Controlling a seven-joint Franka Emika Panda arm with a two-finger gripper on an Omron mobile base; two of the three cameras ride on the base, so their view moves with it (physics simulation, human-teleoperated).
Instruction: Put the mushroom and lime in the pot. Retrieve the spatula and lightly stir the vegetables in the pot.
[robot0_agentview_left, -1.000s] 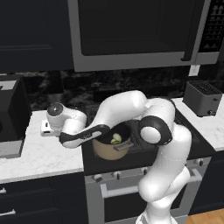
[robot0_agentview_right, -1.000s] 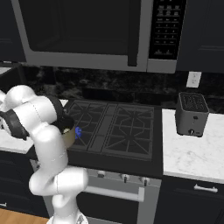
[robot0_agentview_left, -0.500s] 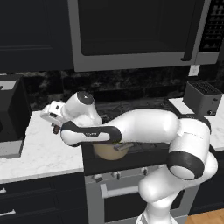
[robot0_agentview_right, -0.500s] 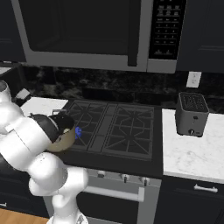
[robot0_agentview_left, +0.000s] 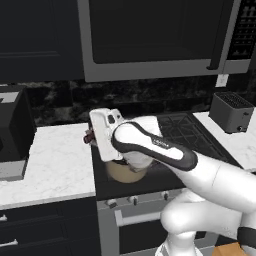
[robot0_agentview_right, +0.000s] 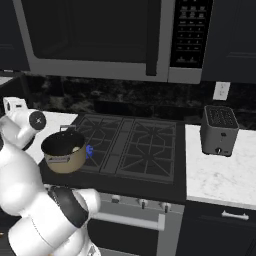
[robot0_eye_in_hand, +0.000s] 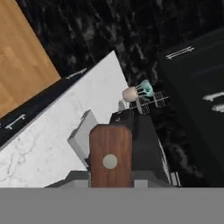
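Standing at the front left corner of the stove (robot0_agentview_right: 150, 150), the pot (robot0_agentview_right: 64, 151) holds a pale item, identity unclear. Above the surface (robot0_agentview_left: 50, 160) just left of the stove, the gripper (robot0_agentview_left: 91, 137) has its jaws clenched on the spatula (robot0_eye_in_hand: 110, 155), handle end toward the hand camera.

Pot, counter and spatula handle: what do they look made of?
Pot: matte tan, likely enamel or ceramic, dark inside, grey handles. Counter: white veined stone, probably marble. Spatula handle: red-brown with visible grain, seemingly wood, clamped in the shut gripper.
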